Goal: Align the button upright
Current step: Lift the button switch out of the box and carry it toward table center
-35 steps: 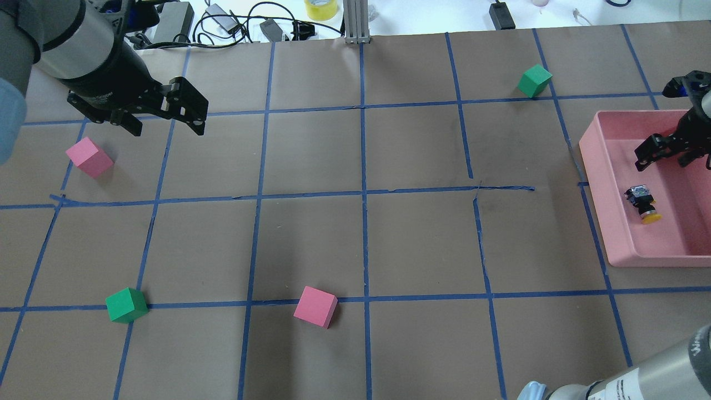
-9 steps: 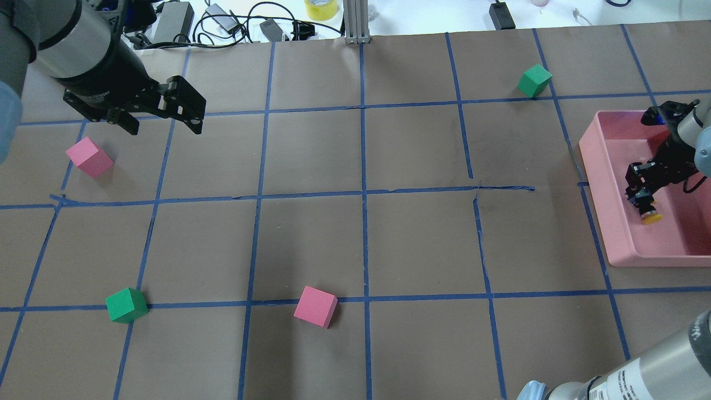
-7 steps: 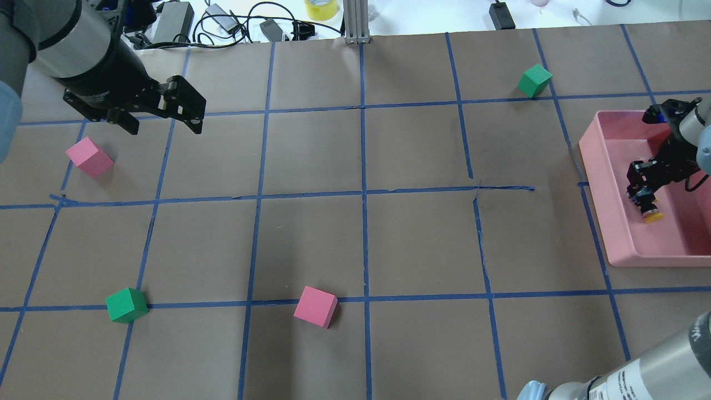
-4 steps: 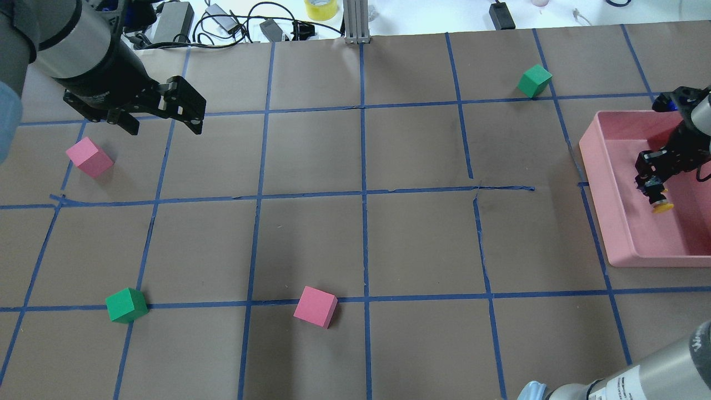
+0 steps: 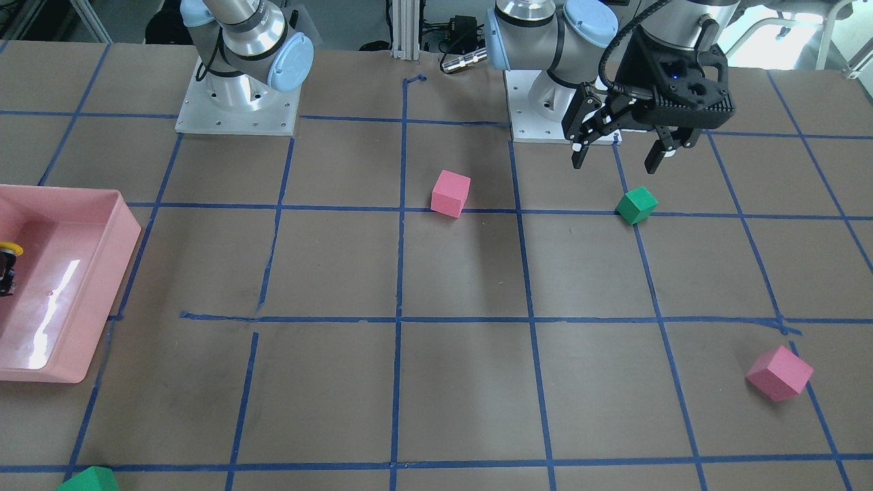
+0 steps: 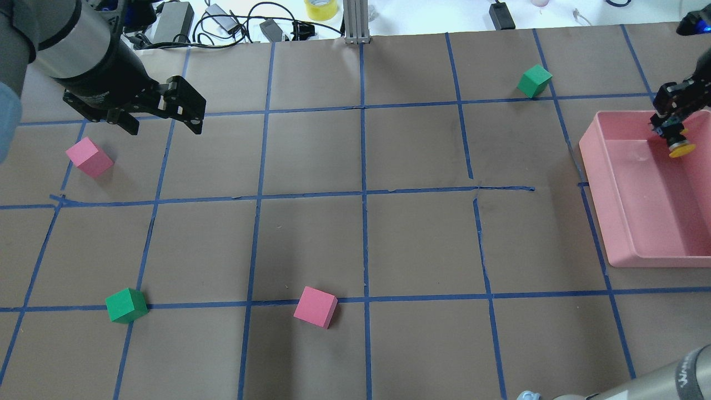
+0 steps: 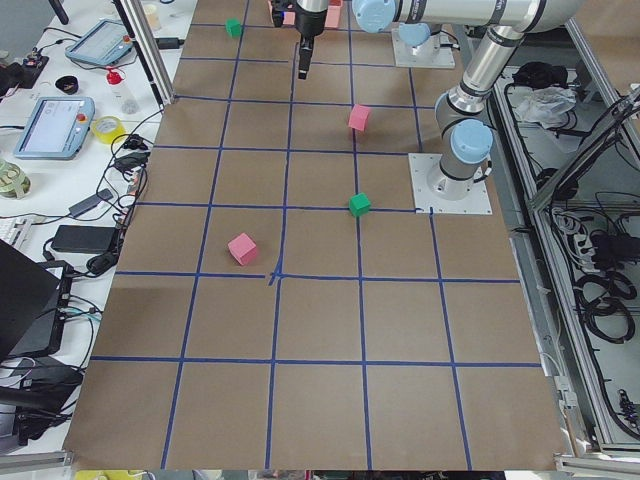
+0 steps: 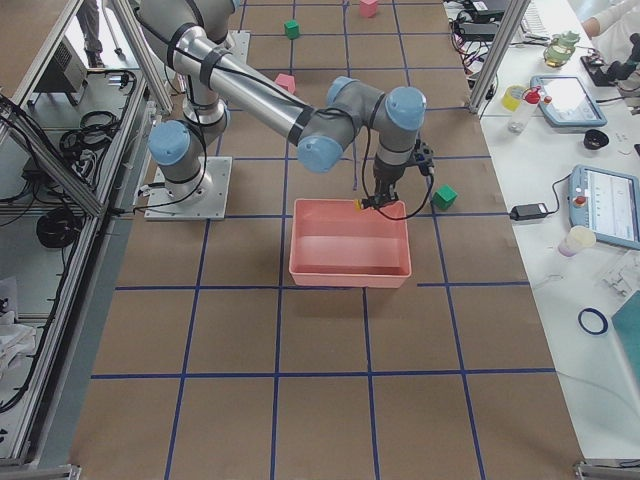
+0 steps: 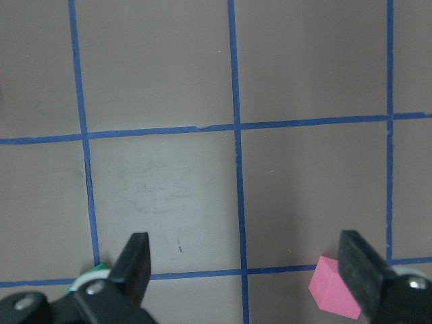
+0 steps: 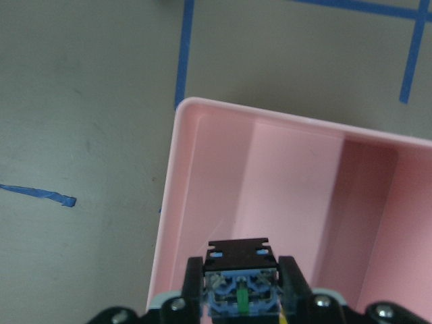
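Above the tray's [image 6: 593, 166] far end, the button [image 6: 679, 145] is clamped by the right gripper [image 6: 669, 123], cap pointed sideways; the left gripper [image 6: 165, 129] is open.

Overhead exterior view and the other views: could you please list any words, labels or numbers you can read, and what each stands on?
No text can be read.
Print on the right arm's grey link: blurred and cut off.
The handheld screen: too small to read.
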You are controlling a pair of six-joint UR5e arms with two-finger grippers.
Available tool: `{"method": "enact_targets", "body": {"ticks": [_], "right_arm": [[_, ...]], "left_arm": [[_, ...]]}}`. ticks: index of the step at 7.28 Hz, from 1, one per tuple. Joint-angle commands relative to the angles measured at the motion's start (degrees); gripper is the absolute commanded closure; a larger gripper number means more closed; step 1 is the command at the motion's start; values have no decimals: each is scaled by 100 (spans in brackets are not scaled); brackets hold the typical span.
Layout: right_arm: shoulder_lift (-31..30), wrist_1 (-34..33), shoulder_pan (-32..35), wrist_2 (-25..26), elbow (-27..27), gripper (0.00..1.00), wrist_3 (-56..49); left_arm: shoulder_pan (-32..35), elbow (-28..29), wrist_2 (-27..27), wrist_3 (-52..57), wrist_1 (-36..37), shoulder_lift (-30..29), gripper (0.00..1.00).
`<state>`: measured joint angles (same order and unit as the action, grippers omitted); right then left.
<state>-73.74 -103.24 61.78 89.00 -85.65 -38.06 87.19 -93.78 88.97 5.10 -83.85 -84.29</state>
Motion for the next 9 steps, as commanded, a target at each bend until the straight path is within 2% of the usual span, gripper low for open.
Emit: {"method": "enact_targets", "body": {"ticks": [1, 5, 6, 9], "right_arm": [[-123, 172, 735, -223, 250, 100, 776], [131, -125, 2624, -268, 233, 100, 3622], [341, -701, 3064, -269, 215, 100, 4143], [676, -986, 4024, -277, 163, 100, 5419]], "left_arm": [[0, 1, -3, 0, 0, 0, 0], [0, 1, 6, 0, 0, 0, 0], [0, 1, 6, 0, 0, 0, 0], [0, 1, 6, 0, 9, 0, 0]]}}
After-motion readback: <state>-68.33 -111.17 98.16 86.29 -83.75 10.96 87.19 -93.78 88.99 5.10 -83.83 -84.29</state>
